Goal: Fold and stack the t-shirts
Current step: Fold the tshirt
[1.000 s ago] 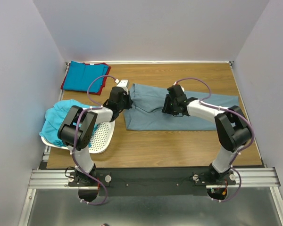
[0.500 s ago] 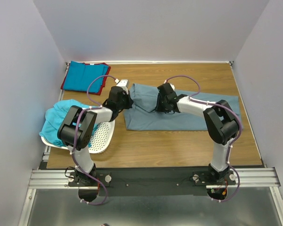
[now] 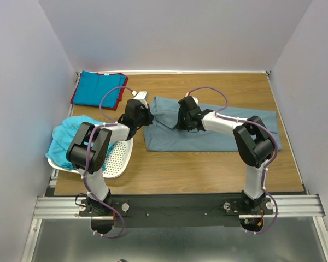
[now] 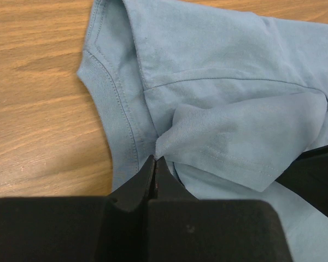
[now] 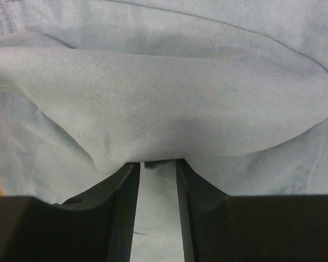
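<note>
The wooden table [image 3: 208, 169] carries everything, and the biggest thing on it is the grey-blue shirt [image 3: 224, 136], spread flat across the middle and right, its collar end toward the left arm. Left of it, at the table's near-left edge, a white perforated basket [image 3: 119, 158] holds the turquoise shirt [image 3: 63, 139], which lies crumpled in the basket's left half and spills over its left rim, while the right half shows bare holes. In the far-left corner the blue shirt [image 3: 95, 90] lies folded flat on top of the red shirt [image 3: 72, 100], of which only a thin border shows along the edges. The left gripper [image 4: 154, 164] sits at the collar end of the grey-blue shirt, its fingers pressed together and pinching a raised fold of the cloth just beside the neckband. The right gripper [image 5: 156, 164] is down on the same shirt a little to the right, its fingers parted, with the hem of the lifted fold lying across their tips; whether they actually grip it cannot be told.
</note>
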Tool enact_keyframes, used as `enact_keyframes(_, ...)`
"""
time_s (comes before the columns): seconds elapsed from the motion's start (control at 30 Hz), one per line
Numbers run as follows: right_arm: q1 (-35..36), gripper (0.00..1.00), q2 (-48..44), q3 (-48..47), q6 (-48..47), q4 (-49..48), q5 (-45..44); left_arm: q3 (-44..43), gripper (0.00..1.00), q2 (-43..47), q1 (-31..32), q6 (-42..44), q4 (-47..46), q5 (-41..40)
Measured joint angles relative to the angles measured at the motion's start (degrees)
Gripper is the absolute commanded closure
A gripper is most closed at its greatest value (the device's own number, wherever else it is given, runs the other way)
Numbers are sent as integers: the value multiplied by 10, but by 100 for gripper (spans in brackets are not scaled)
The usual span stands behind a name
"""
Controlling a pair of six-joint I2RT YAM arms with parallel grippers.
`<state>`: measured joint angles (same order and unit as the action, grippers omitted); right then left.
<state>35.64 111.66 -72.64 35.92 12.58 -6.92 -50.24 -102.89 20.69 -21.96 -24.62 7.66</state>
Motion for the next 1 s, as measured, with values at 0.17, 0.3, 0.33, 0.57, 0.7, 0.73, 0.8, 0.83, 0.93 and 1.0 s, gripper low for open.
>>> enact_keyframes(0.17, 3, 61, 9, -2, 0, 0, -3, 0, 100, 0, -2, 0, -1, 2)
enact_keyframes(0.3, 4, 71, 12, -3, 1, 0, -6, 0, 100, -1, -4, 0, -1, 6)
enact_keyframes(0.33, 4, 81, 12, -3, 1, 0, -8, 0, 100, -1, -5, -1, -1, 6)
enact_keyframes(0.57, 4, 100, 12, -3, 3, -1, -12, 0, 100, -1, -5, -2, -1, 10)
enact_keyframes(0.7, 6, 100, 11, -3, 2, 0, -16, 0, 100, -1, -7, -4, -1, 15)
enact_keyframes(0.73, 6, 100, 9, -3, 2, 1, -18, 0, 100, -1, -7, -5, -1, 17)
enact_keyframes(0.8, 7, 100, 4, -3, 1, 7, -21, 0, 100, 2, -7, -8, 0, 23)
enact_keyframes(0.83, 7, 100, 2, -3, 1, 9, -24, 0, 100, 4, -7, -9, 0, 25)
enact_keyframes(0.93, 7, 100, -13, -3, 0, 13, -30, 2, 100, 16, -7, -15, -1, 35)
enact_keyframes(1.0, 7, 100, -25, -3, 0, 17, -34, 9, 100, 32, -7, -20, -3, 43)
